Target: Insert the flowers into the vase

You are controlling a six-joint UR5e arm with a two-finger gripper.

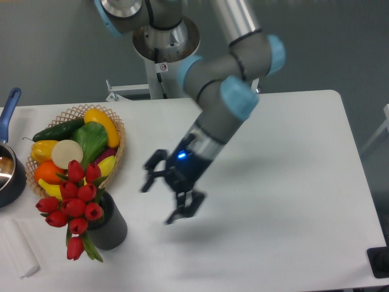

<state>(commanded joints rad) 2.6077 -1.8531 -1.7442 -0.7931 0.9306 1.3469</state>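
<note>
Taking the dark grey ribbed cylinder vase as our landmark, we begin at the far left, where a dark pot with a blue handle sits up and left of it at the table's edge. Lower, left of the vase, we see a pale whitish block lying on the white table. Up and behind the vase stands a round wicker basket filled with colourful fruit and vegetables, among them a green cucumber, a yellow piece and a white round one.

The bunch of glossy red tulip buds with green stems and leaves sits in the vase; the vase stands upright near the table's front left. The bunch's long axis is tilted: its stems go down to the right into the vase mouth, while the buds fan out up and to the left, spilling wider than the vase. One bud hangs low at the front left of the vase wall, with green leaves beside it.

To the right of the vase, well apart from it, we find the black two-finger gripper on the grey and light-blue arm. Its fingers are spread wide and hold nothing. A small blue light glows on its body. We can read no writing on the gripper here; it is blurred
</note>
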